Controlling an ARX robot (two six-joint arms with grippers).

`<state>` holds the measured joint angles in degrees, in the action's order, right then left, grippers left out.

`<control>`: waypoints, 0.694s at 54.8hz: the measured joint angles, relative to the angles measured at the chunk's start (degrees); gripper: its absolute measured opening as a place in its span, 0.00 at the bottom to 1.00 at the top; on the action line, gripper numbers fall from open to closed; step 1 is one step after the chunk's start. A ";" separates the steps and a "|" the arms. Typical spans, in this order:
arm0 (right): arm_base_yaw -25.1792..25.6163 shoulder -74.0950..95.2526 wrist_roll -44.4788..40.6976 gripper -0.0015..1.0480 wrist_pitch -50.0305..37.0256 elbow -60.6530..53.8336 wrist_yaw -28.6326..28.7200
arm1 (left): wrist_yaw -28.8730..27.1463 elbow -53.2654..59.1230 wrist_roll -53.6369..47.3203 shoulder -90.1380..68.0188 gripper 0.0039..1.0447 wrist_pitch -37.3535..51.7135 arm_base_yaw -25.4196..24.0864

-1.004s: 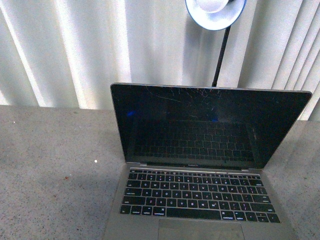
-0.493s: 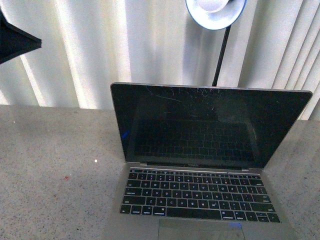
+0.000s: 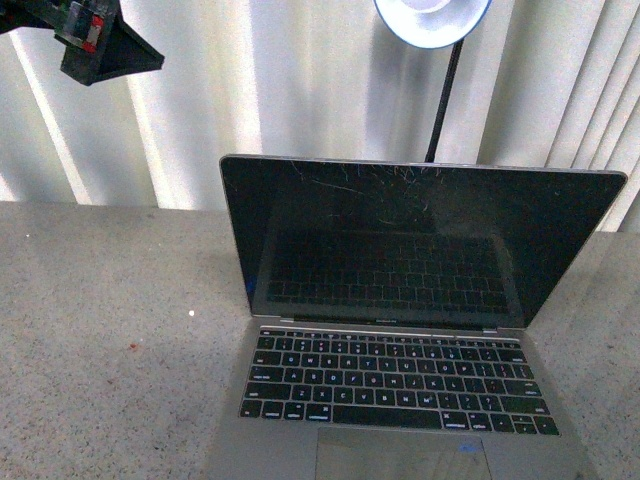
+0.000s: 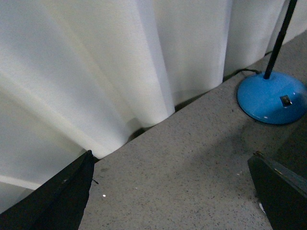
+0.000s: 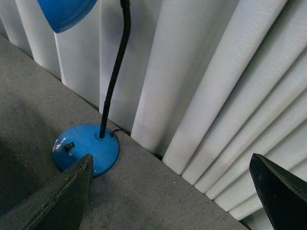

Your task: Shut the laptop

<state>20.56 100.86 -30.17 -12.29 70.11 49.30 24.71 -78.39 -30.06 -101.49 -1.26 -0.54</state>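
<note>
The laptop (image 3: 400,300) stands open on the grey table, silver-grey with a black keyboard (image 3: 395,380) and a scratched black screen (image 3: 420,235) facing me. My left gripper (image 4: 172,191) is open and empty, raised high to the left of the lid; one of its black fingers (image 3: 115,50) shows in the front view's top left corner, apart from the laptop. My right gripper (image 5: 168,191) is open and empty over the table behind the laptop, near the curtain. It is out of the front view.
A blue desk lamp stands behind the laptop: its head (image 3: 432,20) above the lid, its black stem (image 3: 445,100), and its round base (image 4: 271,98), which also shows in the right wrist view (image 5: 86,148). A white pleated curtain (image 3: 300,90) closes off the back.
My left gripper has come into the front view at the top left and moved right. The laptop stays open.
</note>
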 joint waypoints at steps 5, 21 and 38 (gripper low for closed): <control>-0.98 1.90 -2.75 0.93 2.80 2.56 0.17 | 1.46 -2.97 -1.31 -2.03 0.94 -3.19 0.81; -2.25 7.93 -16.44 0.93 14.75 10.25 0.35 | 4.74 -7.61 -5.95 -3.82 0.94 -9.97 2.38; -5.05 9.68 -26.95 0.93 21.00 13.05 -0.74 | 4.76 -7.63 -8.76 -4.31 0.94 -10.60 3.34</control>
<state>15.51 110.54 -57.12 8.71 83.15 48.56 29.47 -86.02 -38.83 -105.80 -11.86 2.81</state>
